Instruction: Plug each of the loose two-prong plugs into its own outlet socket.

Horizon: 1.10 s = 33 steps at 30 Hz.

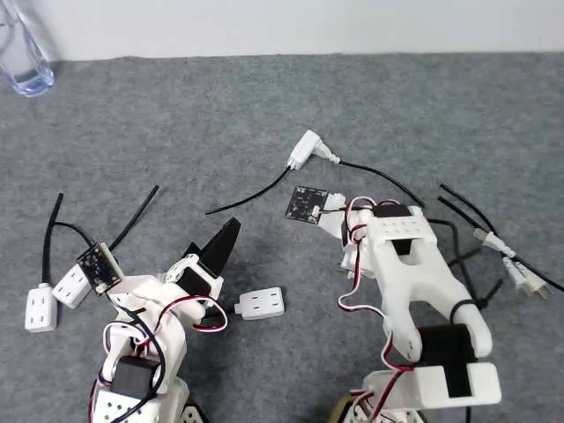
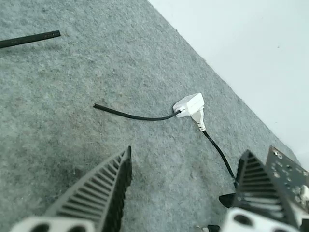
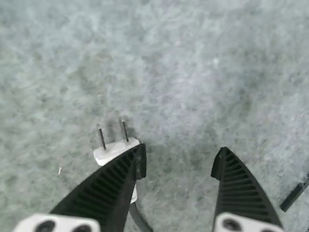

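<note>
My right gripper [image 3: 182, 147] is open just above the grey mat. A white two-prong plug [image 3: 113, 149] lies at the tip of one finger [image 3: 111, 188], prongs bare, partly hidden by that finger and outside the gap. My left gripper [image 2: 188, 151] is open and holds nothing, raised over the mat [image 1: 218, 249]. Farther off lies a white socket with a plug in it [image 2: 189, 104], also seen at the mat's middle back [image 1: 306, 150]. A free white socket [image 1: 262, 302] lies between the arms. Two more sockets [image 1: 55, 298] lie at the far left. Loose plugs [image 1: 511, 262] on black cords lie at the right.
Black cord ends [image 1: 132, 220] trail across the mat on the left. Cords [image 1: 463, 211] tangle beside the right arm [image 1: 414, 264]. A clear plastic bottle [image 1: 22, 53] stands at the back left corner. A white wall [image 1: 308, 26] borders the mat's far edge.
</note>
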Motion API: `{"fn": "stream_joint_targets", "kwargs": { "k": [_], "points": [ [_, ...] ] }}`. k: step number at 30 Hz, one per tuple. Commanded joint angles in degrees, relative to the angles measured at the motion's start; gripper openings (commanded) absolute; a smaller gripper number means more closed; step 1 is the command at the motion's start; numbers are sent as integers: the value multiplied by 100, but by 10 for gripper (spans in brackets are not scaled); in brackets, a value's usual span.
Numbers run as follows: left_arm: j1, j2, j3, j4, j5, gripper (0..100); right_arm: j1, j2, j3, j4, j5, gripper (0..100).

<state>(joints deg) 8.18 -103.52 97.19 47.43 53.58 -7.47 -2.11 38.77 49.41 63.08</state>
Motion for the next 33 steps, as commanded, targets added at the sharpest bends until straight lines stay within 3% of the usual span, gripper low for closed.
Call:
{"fn": "stream_joint_targets", "kwargs": {
  "k": [1,14,23,27,33],
  "points": [
    [44,-53,-75,0,9,330,101,-75,-343,101,-26,247],
    [44,-53,-75,0,9,330,101,-1244,-580,1815,-18,247],
    [35,-53,-75,0,9,330,119,-497,-185,1719,765,235],
    [35,-53,-75,-9,9,330,127,-22,-185,1358,782,177],
    [35,-53,-75,-18,9,330,40,233,-264,1323,774,196]
  ]
}}
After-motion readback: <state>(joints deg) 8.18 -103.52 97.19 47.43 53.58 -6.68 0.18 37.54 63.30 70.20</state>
